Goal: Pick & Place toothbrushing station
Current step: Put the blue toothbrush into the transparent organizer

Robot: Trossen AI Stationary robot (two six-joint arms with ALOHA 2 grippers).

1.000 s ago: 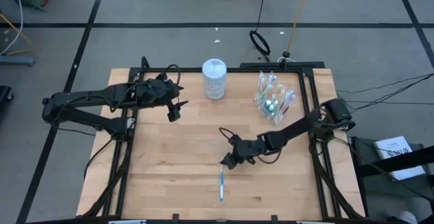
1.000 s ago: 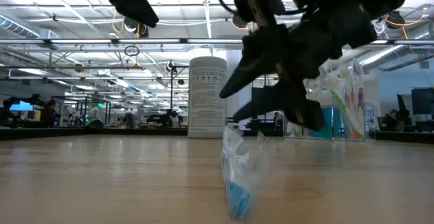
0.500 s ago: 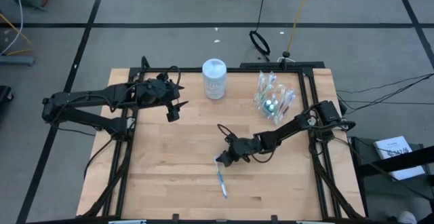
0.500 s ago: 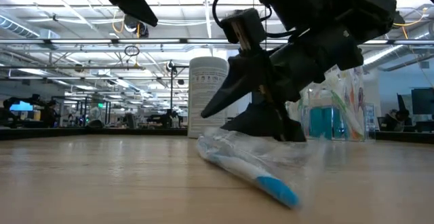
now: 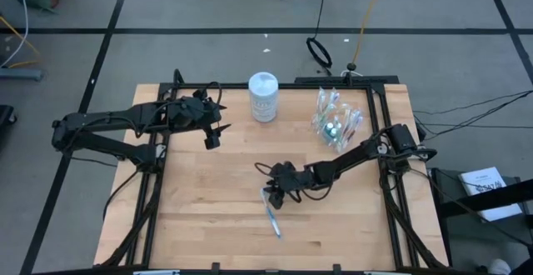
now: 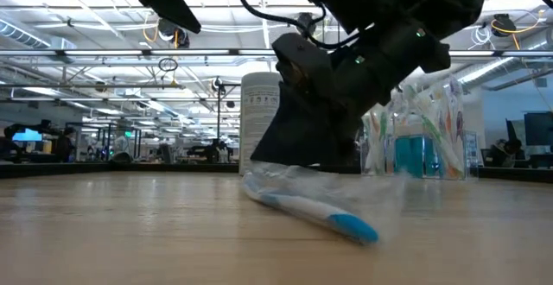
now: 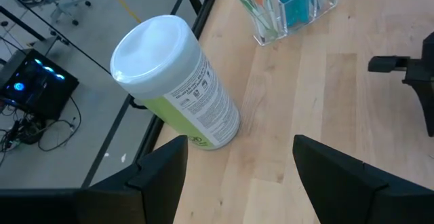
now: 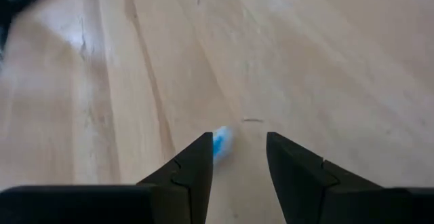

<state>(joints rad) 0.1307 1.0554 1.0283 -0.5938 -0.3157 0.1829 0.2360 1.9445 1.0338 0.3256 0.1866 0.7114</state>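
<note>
A blue-and-white toothbrush in a clear wrapper (image 5: 271,217) is at my right gripper, its near end down at the wooden table (image 5: 208,225), also seen in the low view (image 6: 311,209). My right gripper (image 5: 272,195) is at the toothbrush's far end, low over the table; a blue bit of the toothbrush (image 8: 221,142) shows between its fingers, close to one finger (image 8: 196,163). A clear cup (image 5: 336,122) with several toothbrushes and teal tubes stands at the back right. My left gripper (image 5: 214,134) is open and empty, raised at the table's back left. My right gripper comes at the toothbrush's far end (image 6: 263,181) slanting down from the table's right, its fingers on either side of the blue bit. I cannot tell whether a finger touches the wrapper.
A tall white canister (image 5: 263,97) stands at the back middle, and shows in the left wrist view (image 7: 176,81). Black frame rails (image 5: 385,125) run along the table's sides. Bare wood lies at the front left.
My right gripper has gone toward the table's left edge and come lower. The toothbrush has turned about: its far end has moved toward the left and its near end now points toward the near right.
</note>
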